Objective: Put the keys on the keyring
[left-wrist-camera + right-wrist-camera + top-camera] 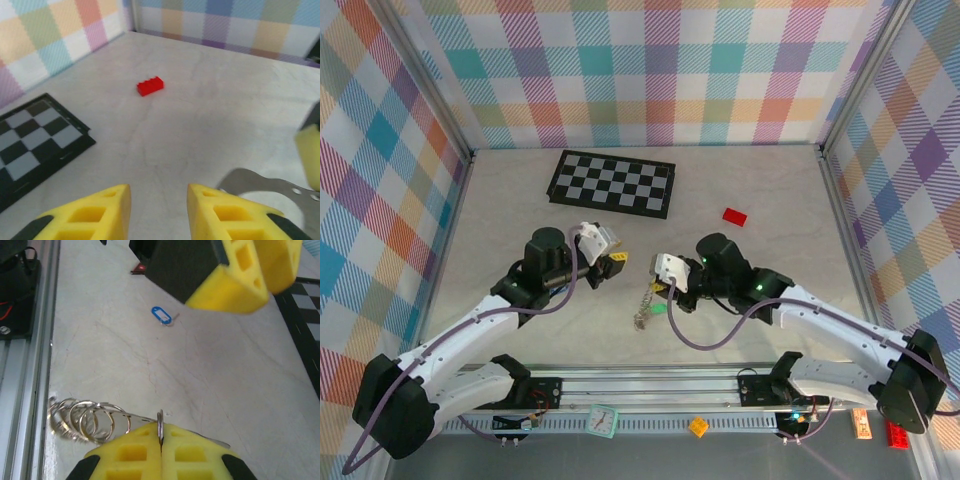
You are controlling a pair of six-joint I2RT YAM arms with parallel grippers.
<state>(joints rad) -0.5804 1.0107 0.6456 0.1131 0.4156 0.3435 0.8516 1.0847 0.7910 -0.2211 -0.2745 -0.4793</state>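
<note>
Right pincer [161, 442] clamped on keyring [160, 420], left pincer [157, 200] half-spread, empty

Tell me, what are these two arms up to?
Two robot arms are trying to get small keys onto a keyring. The right arm's fingers are shut on the thin metal keyring, whose bunched loops trail off to one side. The left arm's fingers hover close by, apart, with nothing between them. A blue key lies loose on the table. A green key sits by the ring's dangling end; I cannot tell whether it is on the ring.
</note>
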